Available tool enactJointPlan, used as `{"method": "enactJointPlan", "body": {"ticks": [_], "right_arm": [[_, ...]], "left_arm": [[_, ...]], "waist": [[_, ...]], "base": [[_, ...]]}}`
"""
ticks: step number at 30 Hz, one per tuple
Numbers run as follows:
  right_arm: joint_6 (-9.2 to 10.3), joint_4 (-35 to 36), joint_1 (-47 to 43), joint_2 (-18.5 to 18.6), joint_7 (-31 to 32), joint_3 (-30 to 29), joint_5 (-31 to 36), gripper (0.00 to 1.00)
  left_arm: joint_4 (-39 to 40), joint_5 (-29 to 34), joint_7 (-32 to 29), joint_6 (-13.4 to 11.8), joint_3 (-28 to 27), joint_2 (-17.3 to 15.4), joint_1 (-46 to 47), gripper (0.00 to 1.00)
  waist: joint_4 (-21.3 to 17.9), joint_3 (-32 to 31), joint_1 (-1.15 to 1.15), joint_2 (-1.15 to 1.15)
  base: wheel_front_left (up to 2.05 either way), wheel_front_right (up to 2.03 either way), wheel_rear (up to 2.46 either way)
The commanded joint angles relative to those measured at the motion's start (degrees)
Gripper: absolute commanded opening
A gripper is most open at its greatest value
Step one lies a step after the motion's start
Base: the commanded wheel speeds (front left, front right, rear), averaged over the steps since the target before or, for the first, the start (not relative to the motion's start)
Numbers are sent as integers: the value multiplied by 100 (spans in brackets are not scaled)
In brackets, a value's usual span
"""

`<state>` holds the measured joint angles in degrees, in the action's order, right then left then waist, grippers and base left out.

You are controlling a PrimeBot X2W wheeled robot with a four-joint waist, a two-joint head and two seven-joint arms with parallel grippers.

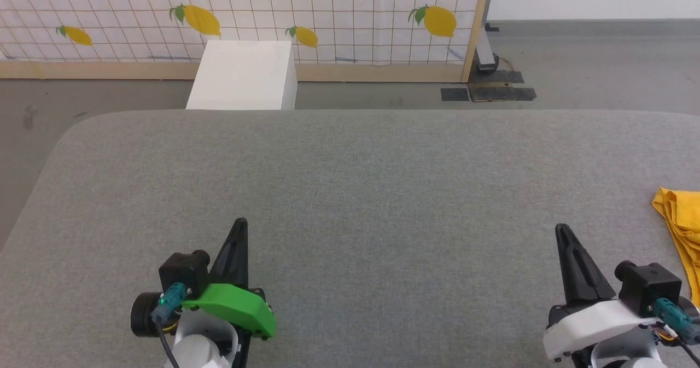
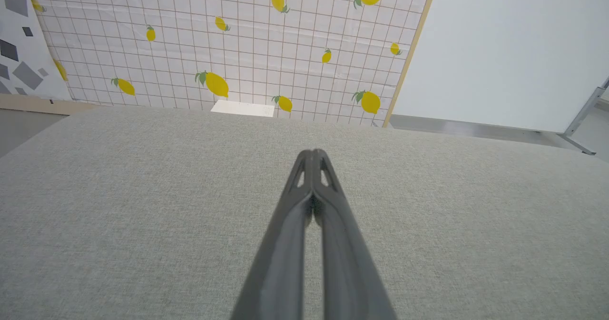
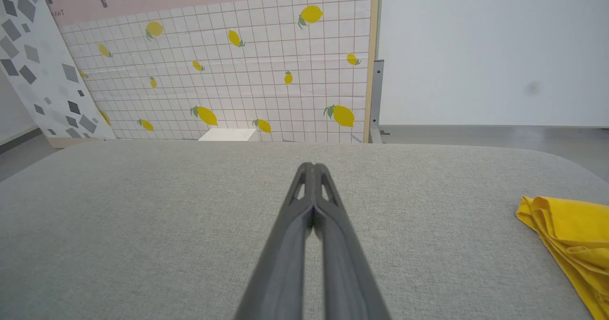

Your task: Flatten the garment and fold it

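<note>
Soft grey cloth covers the table, and it lies under both grippers. Nearest, the left gripper has a green cover behind its fingers. Its two dark jaws are pressed tight together and hold nothing. The right gripper has a white cover. Its jaws are pressed tight together too, and they hold nothing. Both pairs of jaws point away across the table, side by side and well apart from each other. The garment is bright yellow and lies bunched up in folds on the table. It is off to the right of the right jaws, about level with their tips, and apart from both grippers. Part of it runs out of the head view. Ahead of both pairs of jaws the grey cloth goes on to the table's far rounded edge. Past that edge, ahead of the left jaws, a white box stands on the grey floor. Farthest away, behind the box, stands a screen with a grid of squares and yellow lemons. To its right is a plain white wall.
</note>
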<state>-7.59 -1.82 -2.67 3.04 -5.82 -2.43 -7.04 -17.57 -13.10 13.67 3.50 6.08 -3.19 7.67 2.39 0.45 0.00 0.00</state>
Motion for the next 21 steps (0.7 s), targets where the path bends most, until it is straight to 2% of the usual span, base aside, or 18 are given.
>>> {"method": "enactJointPlan", "body": {"ticks": [1,21], "right_arm": [[1,10,19,-1,20,12,43,0],[2,40,61,-4,116,51,156,0]], "left_arm": [[60,43,-34,-18,-29,2,-55,0],[351,260,-262,-75,-128,7,-177,0]], "waist": [[-3,0,0,0],[-43,-8,0,0]], "base": [[0,0,0],[0,0,0]]}}
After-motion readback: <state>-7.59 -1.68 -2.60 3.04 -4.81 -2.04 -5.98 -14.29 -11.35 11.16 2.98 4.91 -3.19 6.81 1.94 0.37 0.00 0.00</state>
